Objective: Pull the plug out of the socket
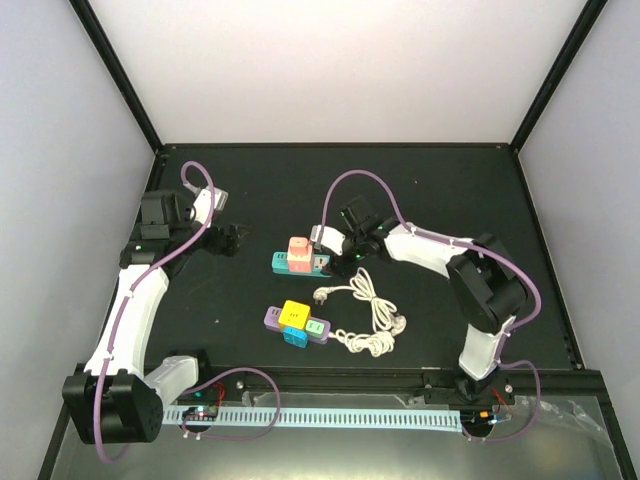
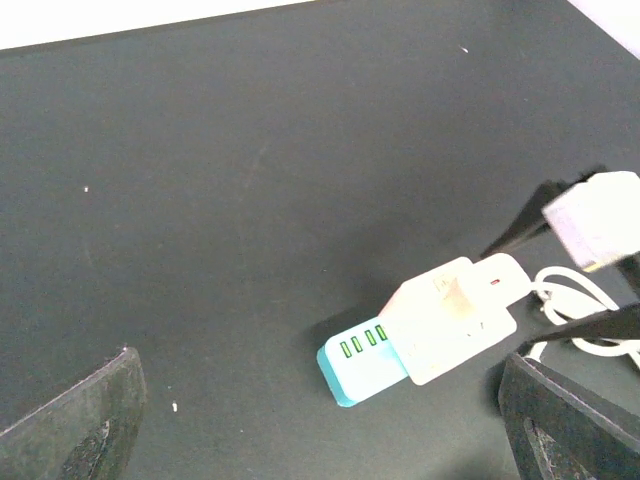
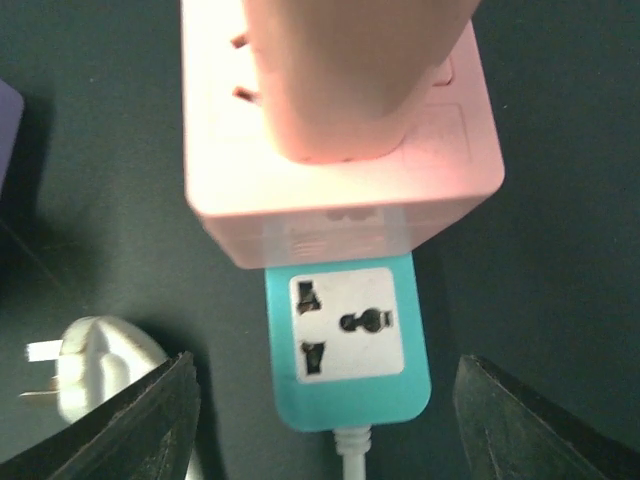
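Note:
A teal socket strip (image 1: 300, 266) lies mid-table with a pink block plug (image 1: 298, 249) seated in its top. In the right wrist view the pink plug (image 3: 340, 130) covers the strip's far part. The teal end (image 3: 345, 350) with one free white outlet lies between my fingers. My right gripper (image 3: 335, 410) straddles that cable end, open, with a dark gap on each side. My left gripper (image 2: 320, 420) hovers open to the left of the strip (image 2: 362, 368), holding nothing. The plug (image 2: 450, 320) looks pale in that view.
A loose white plug (image 3: 85, 365) on a coiled white cable (image 1: 370, 322) lies just in front of the strip, close to my right gripper's left finger. A purple strip with yellow and blue cubes (image 1: 296, 322) sits nearer the bases. Black frame posts border the table.

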